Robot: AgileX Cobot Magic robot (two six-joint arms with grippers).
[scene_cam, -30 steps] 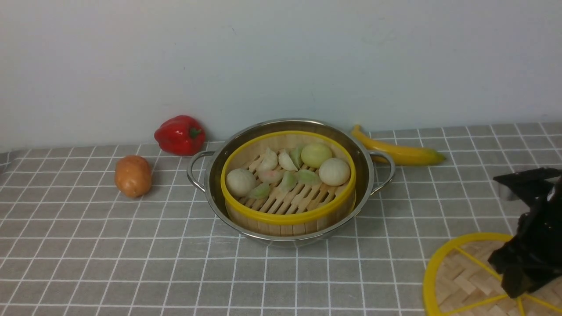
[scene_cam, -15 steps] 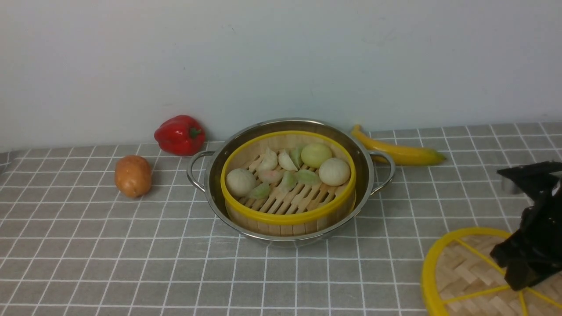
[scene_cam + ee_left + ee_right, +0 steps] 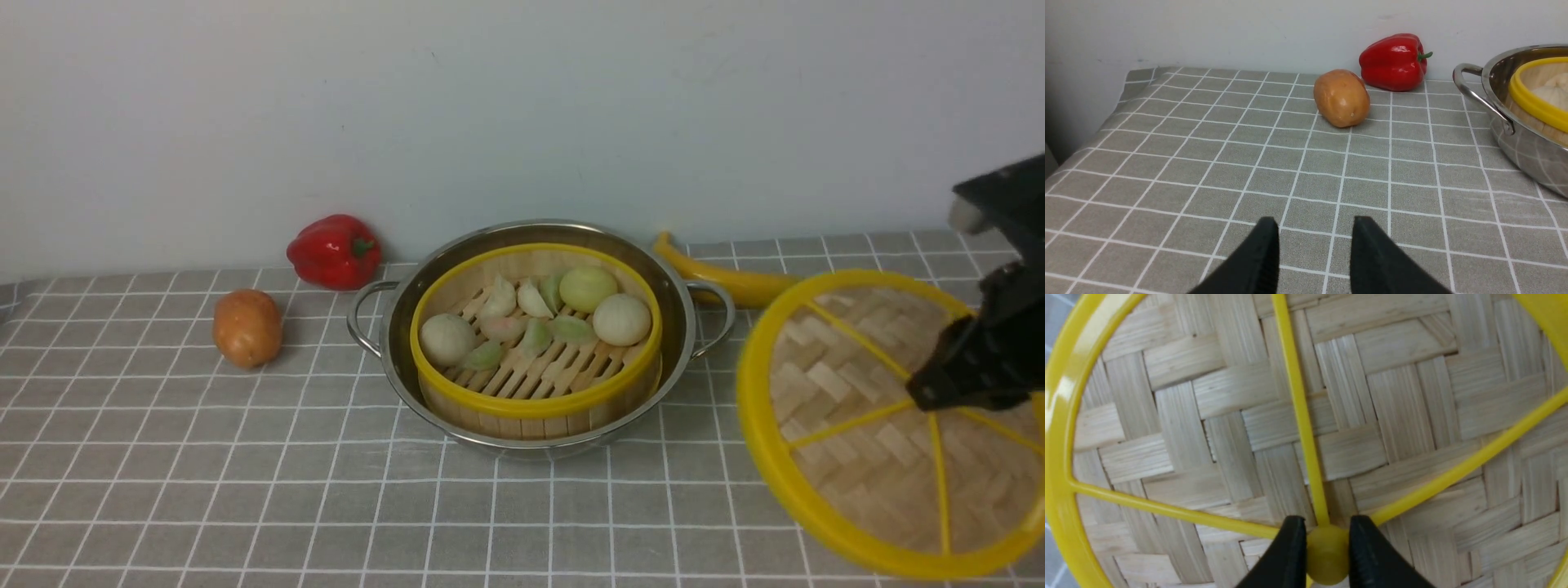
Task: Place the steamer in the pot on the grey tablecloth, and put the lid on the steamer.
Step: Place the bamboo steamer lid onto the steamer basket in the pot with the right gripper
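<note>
A: The right claw (image 3: 1327, 547) clamps the lid (image 3: 841, 408) by its hub, lower right of frame. The steamer (image 3: 531, 406) sits in the pot (image 3: 682, 318), centre. The left claw (image 3: 1314, 222) gapes, empty.
B: It's a tiny hub, so the tilted lid may swivel and drop.

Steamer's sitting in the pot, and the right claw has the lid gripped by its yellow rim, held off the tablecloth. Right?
Not the rim: the right wrist view shows the right claw closed on the small yellow hub of the lid, where the spokes meet. The rest holds: steamer in the pot, lid off the tablecloth.
</note>
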